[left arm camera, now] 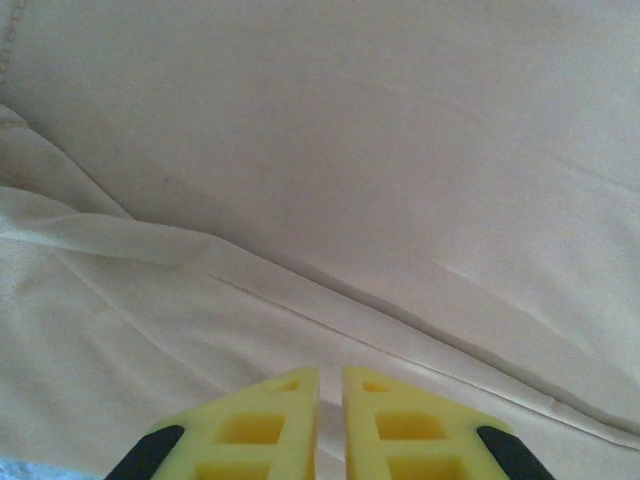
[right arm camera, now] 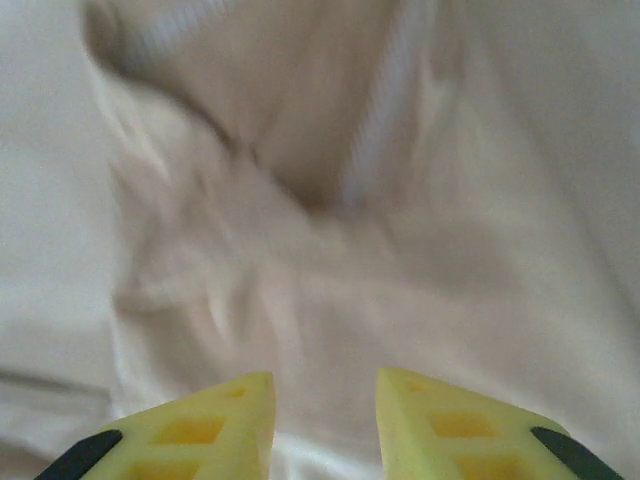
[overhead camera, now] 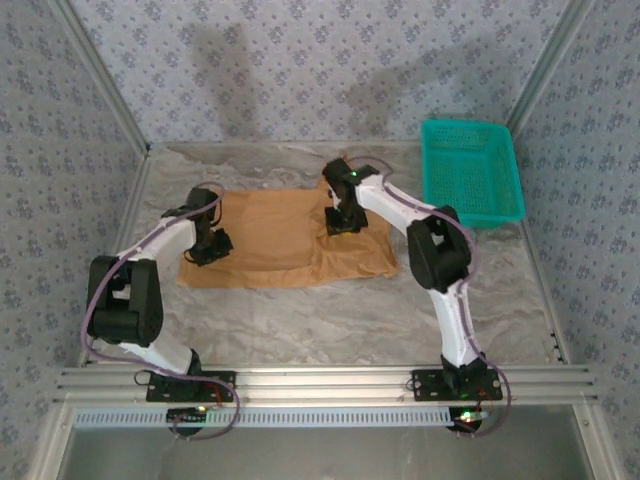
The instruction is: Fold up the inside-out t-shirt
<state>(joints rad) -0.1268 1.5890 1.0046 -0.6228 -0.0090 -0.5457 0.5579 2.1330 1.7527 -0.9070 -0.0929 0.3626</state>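
Top view: soft, even overhead light, slightly hazy; faint arm shadows on the blue-patterned back wall (overhead camera: 300,60) at 11 and 1 o'clock. Left wrist: overexposed, orange-tan cloth t-shirt (left arm camera: 350,150) reads pale cream, fairly sharp. Right wrist: washed out, heavy blur throughout.

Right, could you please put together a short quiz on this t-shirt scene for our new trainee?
1. True or false: the t-shirt is lying inside the teal basket.
2. The right tool has its fingers: A) apart, B) pressed tightly together, C) clamped on the basket rim.
3. In the top view, which is nearer the basket: the left tool or the right tool?
Key: 1 false, it lies spread out on the table; 2 A; 3 the right tool.
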